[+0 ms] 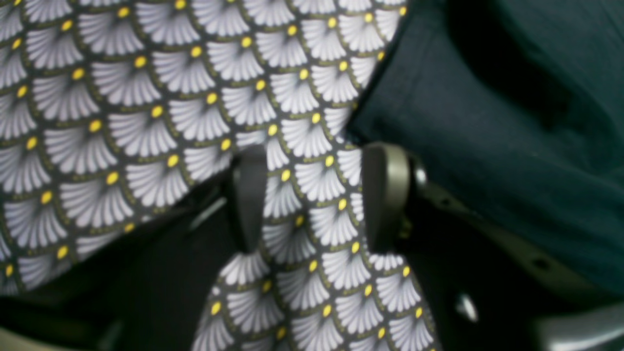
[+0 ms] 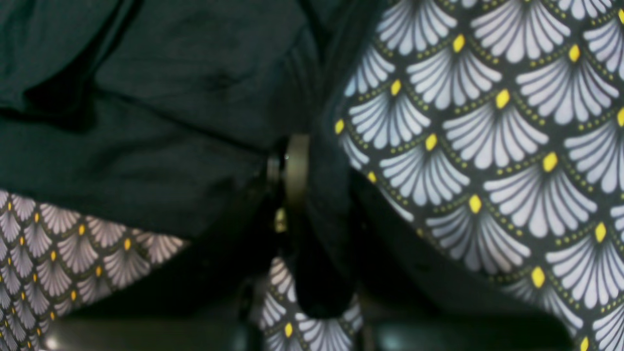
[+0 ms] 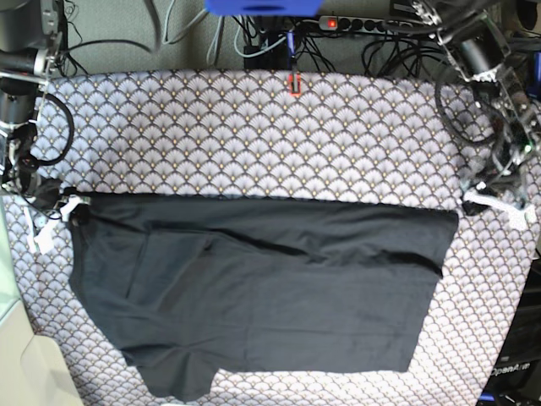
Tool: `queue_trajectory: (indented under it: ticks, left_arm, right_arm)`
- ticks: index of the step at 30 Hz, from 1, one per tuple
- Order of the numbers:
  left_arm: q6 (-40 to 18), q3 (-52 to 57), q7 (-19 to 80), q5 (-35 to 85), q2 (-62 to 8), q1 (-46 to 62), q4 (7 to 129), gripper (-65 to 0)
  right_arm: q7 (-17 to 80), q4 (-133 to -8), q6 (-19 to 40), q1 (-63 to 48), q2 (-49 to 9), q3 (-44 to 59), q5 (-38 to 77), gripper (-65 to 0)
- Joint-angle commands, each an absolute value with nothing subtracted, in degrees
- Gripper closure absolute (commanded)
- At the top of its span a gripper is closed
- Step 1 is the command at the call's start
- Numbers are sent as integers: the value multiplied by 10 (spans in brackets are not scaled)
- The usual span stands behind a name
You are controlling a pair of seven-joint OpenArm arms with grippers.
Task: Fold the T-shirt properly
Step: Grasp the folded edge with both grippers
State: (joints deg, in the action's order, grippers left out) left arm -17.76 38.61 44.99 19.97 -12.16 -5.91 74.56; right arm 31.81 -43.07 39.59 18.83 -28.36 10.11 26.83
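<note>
The black T-shirt (image 3: 270,296) lies spread across the near half of the patterned tablecloth (image 3: 254,135), with a straight top edge and loose folds. At the shirt's upper-left corner in the base view, my right gripper (image 3: 69,211) is shut on it. The right wrist view shows dark cloth (image 2: 146,122) pinched between the jaws of the right gripper (image 2: 317,165). My left gripper (image 3: 478,201) stands just off the shirt's upper-right corner. In the left wrist view the left gripper (image 1: 317,200) is open over bare tablecloth, and the shirt's edge (image 1: 487,122) lies just to its right.
Cables and a power strip (image 3: 363,24) run along the back edge of the table. A small red mark (image 3: 294,85) sits at the back middle of the cloth. The table's left edge (image 3: 17,279) and right edge (image 3: 534,279) lie close beside the arms.
</note>
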Motion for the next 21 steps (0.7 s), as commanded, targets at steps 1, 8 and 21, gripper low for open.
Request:
queue_trajectory:
  ticks: [1, 8, 21]
  left_arm:
    - [-183, 377, 436, 211, -128, -78, 759, -323]
    - [-178, 368, 422, 210, -128, -116, 733, -323]
    - [-176, 341, 353, 209, -129, -119, 638, -323]
  right_arm:
    - [341, -432, 400, 191, -287, 99, 256, -1]
    - [342, -432, 400, 190, -287, 98, 256, -1]
    - [342, -432, 400, 189, -287, 98, 256, -1]
